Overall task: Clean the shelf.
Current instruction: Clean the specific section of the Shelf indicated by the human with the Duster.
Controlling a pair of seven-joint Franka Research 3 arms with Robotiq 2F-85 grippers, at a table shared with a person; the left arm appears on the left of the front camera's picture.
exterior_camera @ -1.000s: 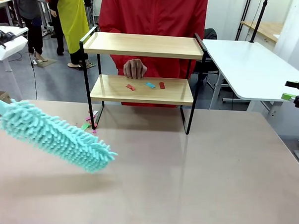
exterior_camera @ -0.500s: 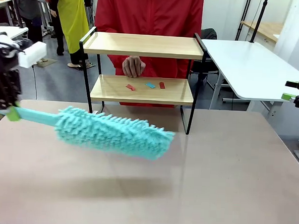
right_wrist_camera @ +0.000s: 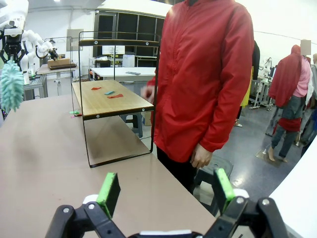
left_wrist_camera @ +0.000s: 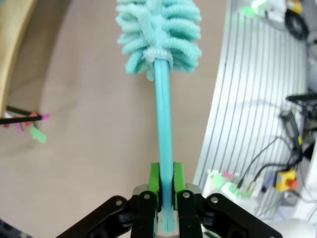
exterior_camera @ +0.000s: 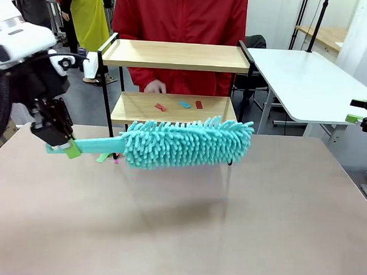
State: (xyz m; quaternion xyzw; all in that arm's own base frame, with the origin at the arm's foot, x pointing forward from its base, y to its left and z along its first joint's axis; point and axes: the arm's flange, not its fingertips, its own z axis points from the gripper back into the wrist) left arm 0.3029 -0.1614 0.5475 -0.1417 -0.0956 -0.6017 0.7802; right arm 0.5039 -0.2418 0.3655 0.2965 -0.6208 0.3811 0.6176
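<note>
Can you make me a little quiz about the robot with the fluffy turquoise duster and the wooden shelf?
1. True or false: the left gripper is shut on the handle of the duster.
2. How many small coloured scraps lie on the lower board of the shelf?
3. Pick one. The jaws of the right gripper are: A) open with nothing between them, B) shut on a cloth, C) pinching a scrap.

Key: 1 true. 2 three: two red, one blue. 3 A.
</note>
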